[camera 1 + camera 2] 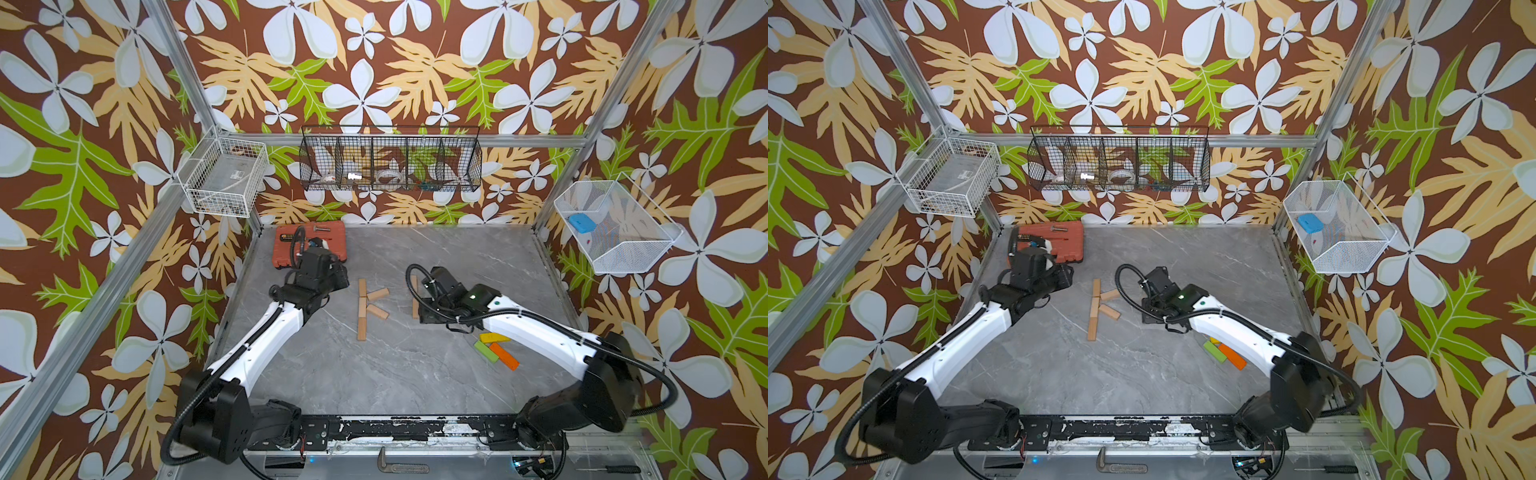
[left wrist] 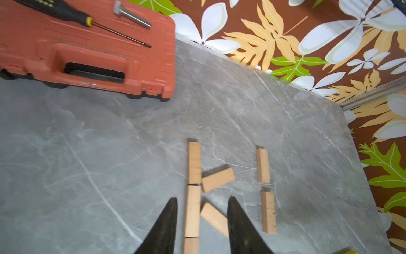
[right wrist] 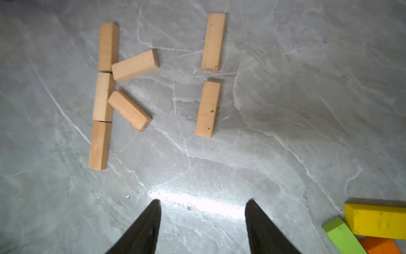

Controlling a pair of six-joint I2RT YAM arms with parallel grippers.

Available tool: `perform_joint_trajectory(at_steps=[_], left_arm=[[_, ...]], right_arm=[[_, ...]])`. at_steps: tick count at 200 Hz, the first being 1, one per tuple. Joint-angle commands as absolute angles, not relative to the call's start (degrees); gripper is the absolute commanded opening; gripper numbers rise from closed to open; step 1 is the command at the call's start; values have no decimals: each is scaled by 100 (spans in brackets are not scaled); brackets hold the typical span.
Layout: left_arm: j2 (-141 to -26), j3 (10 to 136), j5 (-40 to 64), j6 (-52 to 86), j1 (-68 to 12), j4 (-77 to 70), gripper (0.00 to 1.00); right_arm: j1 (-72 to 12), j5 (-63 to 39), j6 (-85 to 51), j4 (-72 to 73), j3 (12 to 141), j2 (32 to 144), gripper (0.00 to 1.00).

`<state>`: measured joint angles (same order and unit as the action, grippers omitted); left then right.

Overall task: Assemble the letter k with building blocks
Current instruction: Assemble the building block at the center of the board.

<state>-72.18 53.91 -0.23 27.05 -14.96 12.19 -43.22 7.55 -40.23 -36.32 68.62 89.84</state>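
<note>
**K figure laid out; both tools empty-handed**

I find five plain building blocks (image 3: 103, 96) flat on the counter (image 3: 296, 132): three end to end as a stem, two slanted against it. Two spare planks (image 3: 208, 108) lie in line nearby. The yellow block (image 3: 375, 221), green block (image 3: 342, 236) and orange block (image 3: 380, 245) huddle well apart. The left tool (image 2: 203, 200) is parted, gripping nothing. The right tool (image 3: 203, 200) gapes wide, empty.
</note>
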Motion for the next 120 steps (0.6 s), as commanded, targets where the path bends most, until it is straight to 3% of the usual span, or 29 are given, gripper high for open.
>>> perform_joint_trajectory(at_steps=[1,63,120], left_arm=[[-6870,5008,887,1772,-1156,689,42],[-6820,5142,1817,1147,-1074,937,69],[-6922,5219,1503,1063,-1076,1138,69]], right_arm=[[-4388,1288,-4060,-3822,7186,9582,59],[-4150,1512,-3802,-3747,8163,11389,53],[-4052,1105,-3744,-3425,8182,11689,48]])
